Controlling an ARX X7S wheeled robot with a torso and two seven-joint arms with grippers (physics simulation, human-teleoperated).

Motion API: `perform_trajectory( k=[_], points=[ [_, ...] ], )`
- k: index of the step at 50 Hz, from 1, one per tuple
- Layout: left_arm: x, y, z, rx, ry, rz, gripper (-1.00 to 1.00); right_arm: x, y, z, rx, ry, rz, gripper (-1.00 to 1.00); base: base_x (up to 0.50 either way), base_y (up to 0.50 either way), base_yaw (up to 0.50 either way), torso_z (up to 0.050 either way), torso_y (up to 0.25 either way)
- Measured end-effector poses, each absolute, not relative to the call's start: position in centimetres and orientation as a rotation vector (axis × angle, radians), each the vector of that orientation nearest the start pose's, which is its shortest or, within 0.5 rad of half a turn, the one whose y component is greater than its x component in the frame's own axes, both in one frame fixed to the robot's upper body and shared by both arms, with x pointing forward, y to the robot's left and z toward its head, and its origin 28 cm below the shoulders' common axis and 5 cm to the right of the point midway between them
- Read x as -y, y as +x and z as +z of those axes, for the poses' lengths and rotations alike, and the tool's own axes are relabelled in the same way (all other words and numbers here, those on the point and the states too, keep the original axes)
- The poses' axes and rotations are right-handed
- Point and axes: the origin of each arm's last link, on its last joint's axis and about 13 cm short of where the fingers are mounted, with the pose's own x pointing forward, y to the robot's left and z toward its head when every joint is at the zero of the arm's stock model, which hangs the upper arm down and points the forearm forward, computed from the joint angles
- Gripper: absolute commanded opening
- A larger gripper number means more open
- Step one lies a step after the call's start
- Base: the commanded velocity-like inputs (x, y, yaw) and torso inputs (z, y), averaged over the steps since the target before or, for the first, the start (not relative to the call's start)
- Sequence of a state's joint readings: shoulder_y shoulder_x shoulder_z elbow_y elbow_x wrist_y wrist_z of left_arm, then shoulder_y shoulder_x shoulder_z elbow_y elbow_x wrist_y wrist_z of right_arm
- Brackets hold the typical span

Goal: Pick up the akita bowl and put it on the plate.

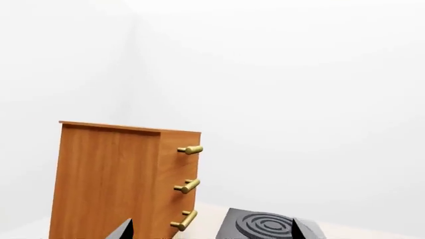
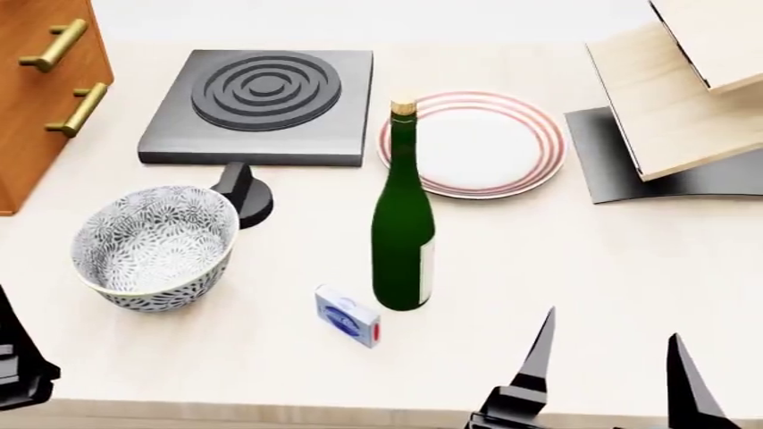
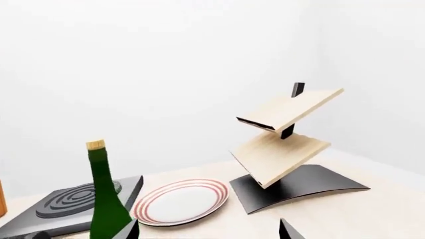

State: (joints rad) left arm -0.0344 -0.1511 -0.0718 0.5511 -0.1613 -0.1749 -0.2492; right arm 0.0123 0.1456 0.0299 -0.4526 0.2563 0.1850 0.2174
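The akita bowl (image 2: 155, 246), white with a dense grey-black leaf pattern, stands upright on the table at the near left in the head view. The plate (image 2: 477, 143) (image 3: 178, 202), white with red rings, lies at the far middle, beyond a green bottle. My right gripper (image 2: 610, 368) (image 3: 209, 230) is open at the near right edge, with nothing between its fingers. My left gripper (image 1: 211, 230) is open too, its tips spread wide and pointing toward the cabinet and stove. In the head view only a dark part of the left arm (image 2: 21, 357) shows, near the bowl's left.
A green wine bottle (image 2: 403, 223) stands between bowl and plate. A small blue-and-white box (image 2: 347, 315) lies by its base. A grey stove burner (image 2: 263, 103) with a black knob (image 2: 245, 192) sits at the back. A wooden drawer cabinet (image 2: 42, 80) is far left, a tilted wooden shelf rack (image 2: 685, 98) far right.
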Motion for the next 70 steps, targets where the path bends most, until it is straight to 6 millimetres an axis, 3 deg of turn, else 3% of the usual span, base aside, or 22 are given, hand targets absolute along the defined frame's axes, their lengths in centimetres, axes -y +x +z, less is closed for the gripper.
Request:
perform_trajectory(
  k=[70],
  points=[
    [-23.7, 20.6, 12.3, 0.405, -0.036, 0.215, 1.00, 11.0, 20.6, 9.6, 0.274, 0.089, -0.088, 1.00, 0.03, -0.12, 0.00, 0.000, 0.000]
  ],
)
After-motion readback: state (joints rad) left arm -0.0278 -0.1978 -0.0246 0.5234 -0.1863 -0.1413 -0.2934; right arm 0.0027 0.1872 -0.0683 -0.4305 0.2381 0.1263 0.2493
